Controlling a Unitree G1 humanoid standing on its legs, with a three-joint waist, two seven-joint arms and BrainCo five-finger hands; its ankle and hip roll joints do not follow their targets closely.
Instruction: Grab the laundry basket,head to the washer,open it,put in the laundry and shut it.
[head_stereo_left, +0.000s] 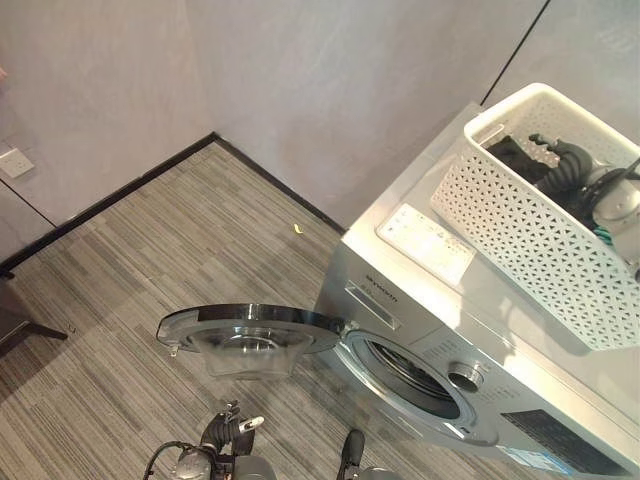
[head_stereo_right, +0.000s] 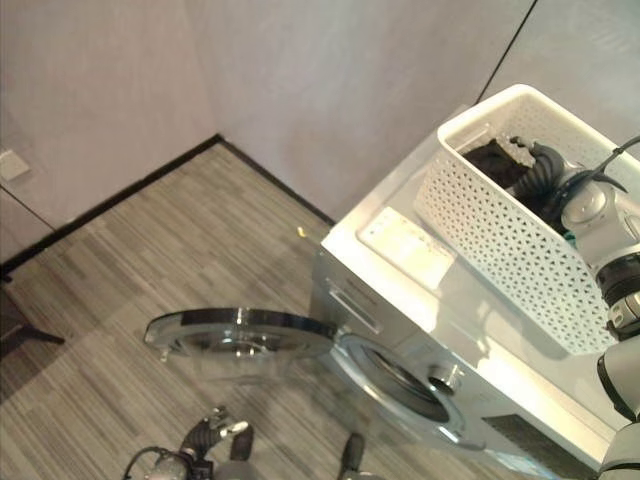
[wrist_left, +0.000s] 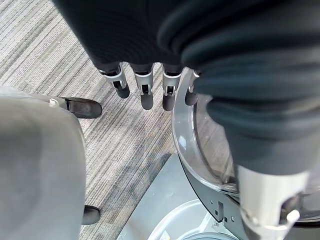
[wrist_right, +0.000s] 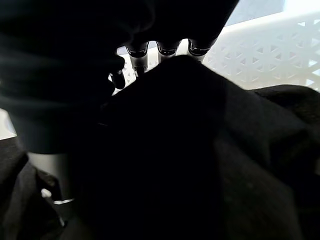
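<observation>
Our right hand (head_stereo_right: 540, 165) is down in the laundry basket (head_stereo_left: 520, 225) atop the washer (head_stereo_left: 440, 330), fingers buried in dark laundry (wrist_right: 200, 150) (grip unreadable); tugging could drag the basket off. Left hand (wrist_left: 145, 90) hangs relaxed by the open door (head_stereo_left: 250, 330).

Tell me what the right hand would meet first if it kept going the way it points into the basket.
Most likely the black laundry: the right hand reaches into the white basket on top of the washer, and dark cloth already lies across its fingers. The lattice wall comes next, though depth is unclear.
</observation>
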